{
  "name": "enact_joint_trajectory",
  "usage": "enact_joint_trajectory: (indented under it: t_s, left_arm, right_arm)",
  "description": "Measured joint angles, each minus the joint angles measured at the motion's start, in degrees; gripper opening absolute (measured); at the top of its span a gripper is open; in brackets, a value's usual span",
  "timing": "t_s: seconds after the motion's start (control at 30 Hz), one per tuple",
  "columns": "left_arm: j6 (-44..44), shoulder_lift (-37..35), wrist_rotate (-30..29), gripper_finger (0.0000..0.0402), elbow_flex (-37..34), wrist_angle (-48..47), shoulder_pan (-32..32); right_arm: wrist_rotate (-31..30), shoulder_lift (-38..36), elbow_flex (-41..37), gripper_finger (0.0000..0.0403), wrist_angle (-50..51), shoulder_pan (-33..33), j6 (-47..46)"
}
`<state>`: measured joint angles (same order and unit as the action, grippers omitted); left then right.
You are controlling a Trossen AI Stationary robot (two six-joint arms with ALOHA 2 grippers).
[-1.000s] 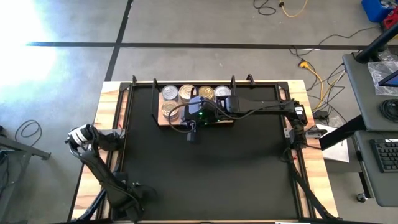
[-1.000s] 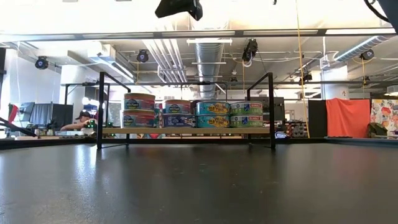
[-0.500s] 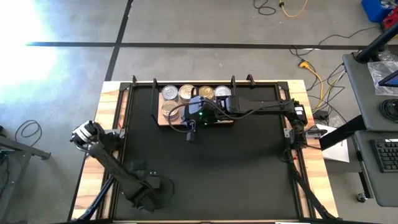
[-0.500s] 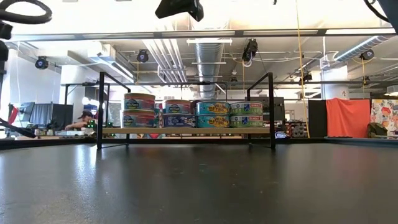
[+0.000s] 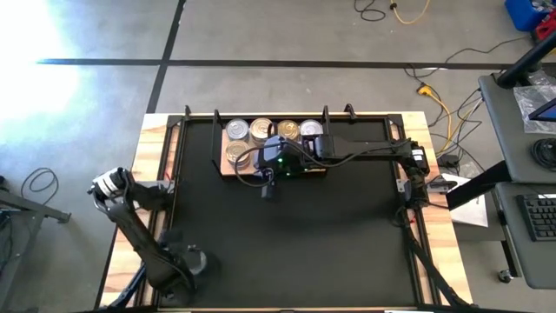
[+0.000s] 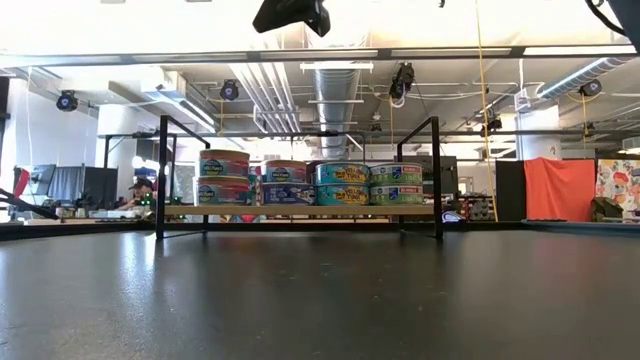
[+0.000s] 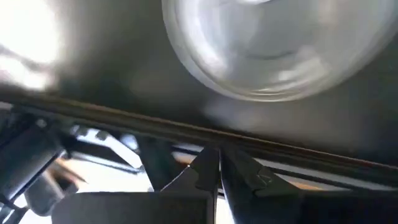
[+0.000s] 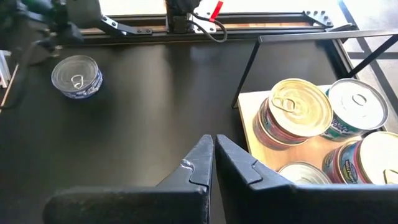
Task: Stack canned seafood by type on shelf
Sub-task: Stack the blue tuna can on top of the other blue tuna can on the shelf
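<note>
The shelf [image 5: 271, 155] is a light-wood board with black wire posts near the table's far edge. Tins [image 5: 261, 129] stand on it, stacked two high in the low view [image 6: 343, 183]; some have gold lids [image 8: 301, 104], others silver lids [image 8: 357, 102]. One silver-lidded tin with a blue label [image 8: 76, 76] rests on its base on the black table near the left near corner [image 5: 193, 258]. My right gripper [image 8: 213, 148] hovers shut above the shelf's near edge. My left gripper [image 7: 216, 168] is shut, low beside the lone tin [image 7: 273, 43], which shows blurred ahead of its fingers.
The black table [image 5: 295, 235] has wooden side edges [image 5: 143, 174] and black rails along them. The shelf's wire posts [image 8: 249, 68] rise beside my right gripper. A desk with a keyboard [image 5: 540, 213] stands off the table's right side; cables lie on the floor beyond.
My left arm has swung toward the table's middle and then back toward the left near corner, staying low by the lone tin. My right arm and the shelf's tins have kept still.
</note>
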<state>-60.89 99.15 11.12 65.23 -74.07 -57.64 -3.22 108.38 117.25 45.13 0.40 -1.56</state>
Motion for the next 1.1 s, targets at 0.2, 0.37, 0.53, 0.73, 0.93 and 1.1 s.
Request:
enact_joint_trajectory:
  t_s: [0.2, 0.37, 0.53, 0.73, 0.93, 1.1]
  left_arm:
    - [-0.5, 0.0, 2.1, 0.0000, -5.5, 2.1, 0.1]
    - [1.5, 0.1, 4.8, 0.0000, -8.1, 13.5, 0.3]
    - [1.8, 0.1, -3.0, 0.0000, -5.1, 20.6, 1.6]
    - [1.8, 0.1, -27.4, 0.0000, 4.9, 15.7, 5.6]
    - [2.2, 0.1, -41.7, 0.0000, 13.2, 6.0, 8.0]
    - [1.1, 0.1, -36.6, 0.0000, 10.8, -2.5, 7.5]
  right_arm:
    - [0.0, 0.0, 0.0, 0.0013, -0.5, 0.0, -0.1]
    - [0.0, 0.1, 0.0, 0.0013, -0.4, 0.3, -0.9]
    - [0.1, 0.1, 0.0, 0.0013, -0.4, 0.5, -0.9]
    - [0.0, 0.2, 0.0, 0.0013, -0.5, 0.5, -0.8]
    - [0.0, 0.3, -0.3, 0.0013, -0.2, 0.6, -1.5]
    - [0.0, 0.3, -0.4, 0.0013, 3.6, 2.0, -1.9]
